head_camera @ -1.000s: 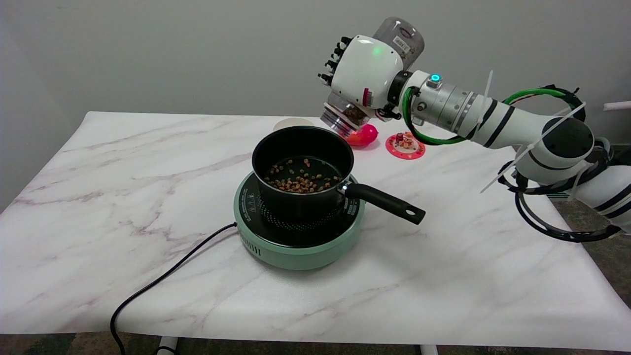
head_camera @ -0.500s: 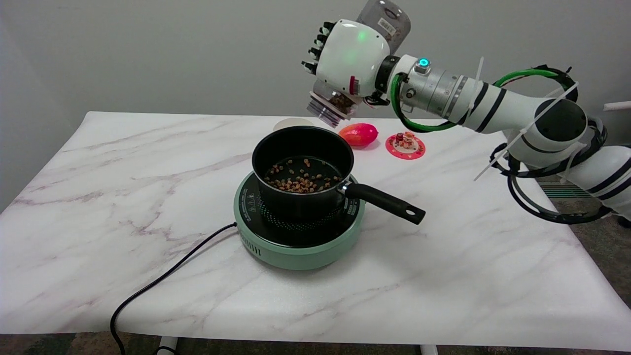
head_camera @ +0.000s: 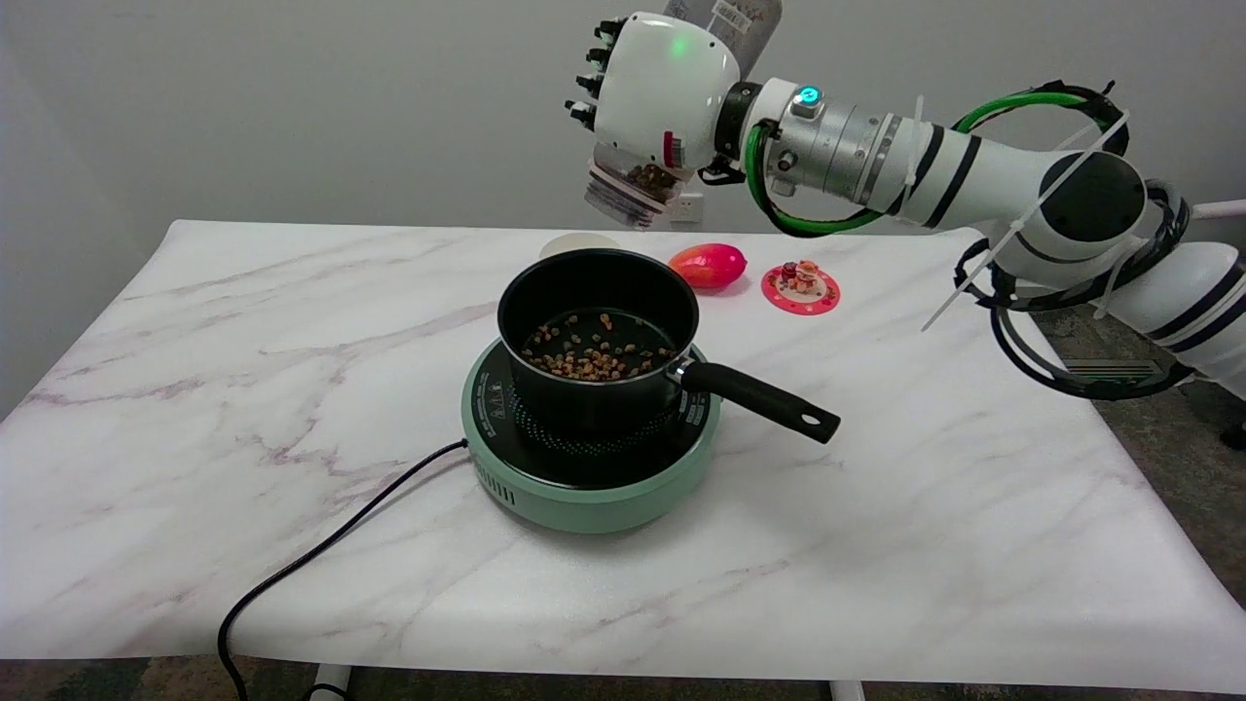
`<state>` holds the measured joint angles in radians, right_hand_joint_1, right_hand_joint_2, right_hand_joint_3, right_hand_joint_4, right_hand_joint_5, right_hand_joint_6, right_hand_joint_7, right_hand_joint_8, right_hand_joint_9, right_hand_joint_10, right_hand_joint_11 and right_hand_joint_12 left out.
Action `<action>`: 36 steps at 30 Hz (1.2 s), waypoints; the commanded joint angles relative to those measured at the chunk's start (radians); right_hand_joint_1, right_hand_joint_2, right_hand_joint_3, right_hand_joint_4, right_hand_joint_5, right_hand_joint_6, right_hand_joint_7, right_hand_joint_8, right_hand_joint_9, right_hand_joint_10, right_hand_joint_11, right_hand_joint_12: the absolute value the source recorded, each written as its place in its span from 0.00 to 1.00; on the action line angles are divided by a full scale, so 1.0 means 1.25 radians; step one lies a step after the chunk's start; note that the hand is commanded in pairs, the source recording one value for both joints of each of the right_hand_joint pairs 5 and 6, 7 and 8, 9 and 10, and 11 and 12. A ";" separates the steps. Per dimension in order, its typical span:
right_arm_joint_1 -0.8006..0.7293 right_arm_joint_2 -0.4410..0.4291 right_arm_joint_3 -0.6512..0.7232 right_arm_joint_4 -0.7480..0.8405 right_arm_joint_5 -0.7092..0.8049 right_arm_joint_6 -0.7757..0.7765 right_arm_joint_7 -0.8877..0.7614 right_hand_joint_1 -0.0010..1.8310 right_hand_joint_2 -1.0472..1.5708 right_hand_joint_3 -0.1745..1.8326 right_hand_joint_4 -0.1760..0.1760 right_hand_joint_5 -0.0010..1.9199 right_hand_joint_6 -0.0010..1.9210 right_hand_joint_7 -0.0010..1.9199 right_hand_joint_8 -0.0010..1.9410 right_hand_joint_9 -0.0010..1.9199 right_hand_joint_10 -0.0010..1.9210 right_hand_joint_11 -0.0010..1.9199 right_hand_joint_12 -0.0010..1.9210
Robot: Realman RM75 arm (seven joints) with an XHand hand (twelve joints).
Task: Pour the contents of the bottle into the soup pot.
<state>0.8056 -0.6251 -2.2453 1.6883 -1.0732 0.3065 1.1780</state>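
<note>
Rising toward the top of the frame, the right hand now holds the bottle higher and more to the left than one second ago, when its mouth hung close above the far rim of the soup pot. The fingers grasp the bottle firmly, tilted with its mouth down toward the left; some brown pieces sit near the mouth. The pot stands at the centre of the frame on the green hotplate, and many pieces lie on its bottom. Their number looks unchanged, so probably the pouring pauses, and the bottle needs more tilt to release the rest.
</note>
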 commanded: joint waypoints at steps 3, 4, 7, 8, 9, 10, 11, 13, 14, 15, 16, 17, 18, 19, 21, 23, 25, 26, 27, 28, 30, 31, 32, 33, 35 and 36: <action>0.081 0.006 -0.078 -0.023 -0.040 0.016 0.002 0.79 0.72 0.40 0.50 1.00 1.00 0.98 0.97 0.67 0.67 0.60 0.60; 0.081 0.006 -0.078 -0.021 -0.045 0.017 0.003 0.79 0.72 0.40 0.50 1.00 1.00 0.98 0.97 0.67 0.67 0.60 0.60; 0.071 0.007 -0.085 -0.025 -0.042 0.011 0.007 0.79 0.72 0.40 0.50 1.00 1.00 0.98 0.97 0.67 0.67 0.60 0.60; 0.067 0.008 -0.088 -0.027 -0.041 0.008 0.012 0.79 0.72 0.40 0.50 1.00 1.00 0.98 0.97 0.67 0.67 0.60 0.60; 0.060 0.009 -0.091 -0.029 -0.041 0.002 0.019 0.79 0.72 0.40 0.50 1.00 1.00 0.98 0.97 0.67 0.67 0.60 0.60; 0.054 0.010 -0.092 -0.030 -0.043 -0.004 0.021 0.79 0.72 0.40 0.50 1.00 1.00 0.98 0.97 0.67 0.67 0.60 0.60; 0.054 0.010 -0.093 -0.030 -0.045 -0.006 0.021 0.79 0.72 0.40 0.50 1.00 1.00 0.98 0.97 0.67 0.67 0.60 0.60; 0.055 0.010 -0.093 -0.029 -0.050 -0.006 0.021 0.79 0.72 0.40 0.50 1.00 1.00 0.98 0.97 0.67 0.67 0.60 0.60; 0.058 0.010 -0.093 -0.029 -0.052 -0.004 0.020 0.79 0.72 0.40 0.50 1.00 1.00 0.98 0.97 0.67 0.67 0.60 0.60; 0.063 0.010 -0.093 -0.029 -0.053 -0.003 0.018 0.79 0.72 0.40 0.50 1.00 1.00 0.98 0.97 0.67 0.67 0.60 0.60; 0.067 0.010 -0.093 -0.029 -0.056 -0.001 0.016 0.79 0.72 0.40 0.50 1.00 1.00 0.98 0.97 0.67 0.67 0.60 0.60; 0.069 0.010 -0.093 -0.029 -0.060 0.000 0.018 0.79 0.72 0.40 0.50 1.00 1.00 0.98 0.97 0.67 0.67 0.60 0.60; 0.071 0.010 -0.093 -0.029 -0.067 0.001 0.021 0.79 0.72 0.40 0.50 1.00 1.00 0.98 0.97 0.67 0.67 0.60 0.60; 0.071 0.010 -0.094 -0.029 -0.071 0.001 0.021 0.79 0.72 0.40 0.50 1.00 1.00 0.98 0.97 0.67 0.67 0.60 0.60; 0.071 0.010 -0.094 -0.029 -0.073 -0.001 0.019 0.79 0.72 0.40 0.50 1.00 1.00 0.98 0.97 0.67 0.67 0.60 0.60; 0.070 0.010 -0.094 -0.030 -0.073 -0.004 0.017 0.79 0.72 0.40 0.50 1.00 1.00 0.98 0.97 0.67 0.67 0.60 0.60; 0.069 0.011 -0.094 -0.030 -0.073 -0.004 0.015 0.79 0.72 0.40 0.50 1.00 1.00 0.98 0.97 0.67 0.67 0.60 0.60; 0.069 0.011 -0.093 -0.030 -0.071 -0.004 0.017 0.79 0.72 0.40 0.50 1.00 1.00 0.98 0.97 0.67 0.67 0.60 0.60; 0.069 0.012 -0.091 -0.031 -0.063 -0.006 0.022 0.79 0.72 0.40 0.50 1.00 1.00 0.98 0.97 0.67 0.67 0.60 0.60; 0.068 0.013 -0.088 -0.032 -0.052 -0.006 0.024 0.79 0.71 0.40 0.50 1.00 1.00 0.98 0.97 0.67 0.67 0.60 0.60; 0.061 0.021 -0.082 -0.032 -0.002 -0.024 0.025 0.79 0.72 0.40 0.50 1.00 1.00 0.98 0.97 0.67 0.67 0.60 0.60; 0.055 0.028 -0.078 -0.032 0.035 -0.034 0.024 0.79 0.72 0.40 0.50 1.00 1.00 0.98 0.97 0.67 0.67 0.60 0.60; 0.050 0.031 -0.075 -0.030 0.055 -0.039 0.022 0.79 0.72 0.40 0.50 1.00 1.00 0.98 0.97 0.67 0.67 0.60 0.60; 0.042 0.037 -0.069 -0.027 0.073 -0.044 0.020 0.79 0.72 0.40 0.50 1.00 1.00 0.98 0.97 0.67 0.67 0.60 0.60; 0.019 0.045 -0.047 -0.022 0.107 -0.057 0.025 0.79 0.72 0.40 0.50 1.00 1.00 0.98 0.97 0.67 0.67 0.60 0.60; 0.004 0.048 -0.028 -0.021 0.126 -0.063 0.025 0.79 0.72 0.40 0.50 1.00 1.00 0.98 0.97 0.67 0.67 0.60 0.60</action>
<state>0.8853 -0.6100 -2.3517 1.6529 -1.1258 0.2990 1.1999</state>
